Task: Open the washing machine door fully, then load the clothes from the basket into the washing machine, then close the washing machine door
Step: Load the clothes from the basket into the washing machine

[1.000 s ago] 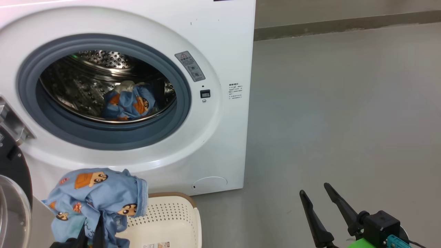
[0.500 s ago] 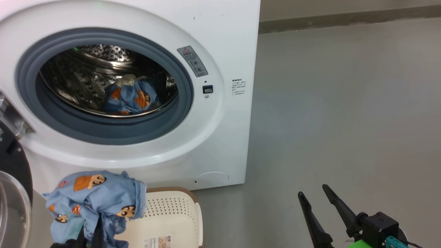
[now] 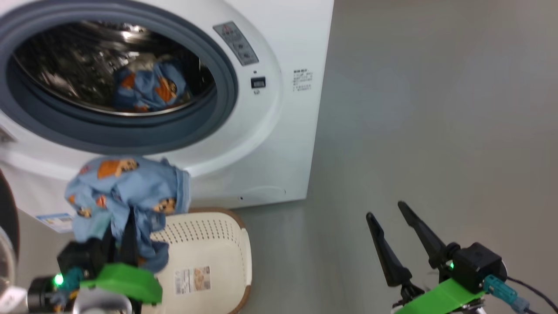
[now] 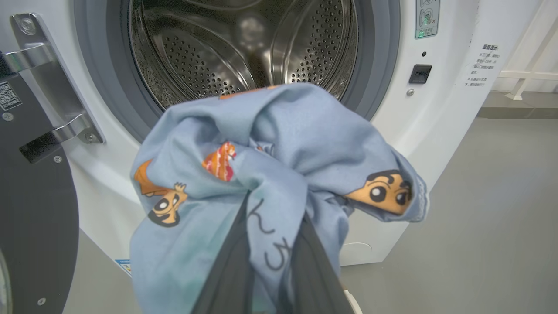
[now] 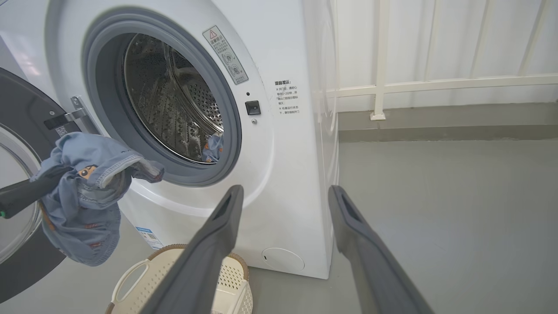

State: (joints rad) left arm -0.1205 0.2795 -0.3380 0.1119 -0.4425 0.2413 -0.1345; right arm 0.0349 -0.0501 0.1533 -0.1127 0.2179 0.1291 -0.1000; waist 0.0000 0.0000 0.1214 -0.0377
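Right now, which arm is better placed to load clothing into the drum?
Left. The left gripper holds a blue garment raised just below the drum opening; the right gripper stands open and empty, off to the side.

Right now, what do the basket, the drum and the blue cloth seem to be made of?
Basket: likely plastic, matte cream, even moulded holes. Drum: probably stainless steel, shiny, perforated, reflecting light. Blue cloth: soft fabric, perhaps cotton; it folds and shows a stitched hem.
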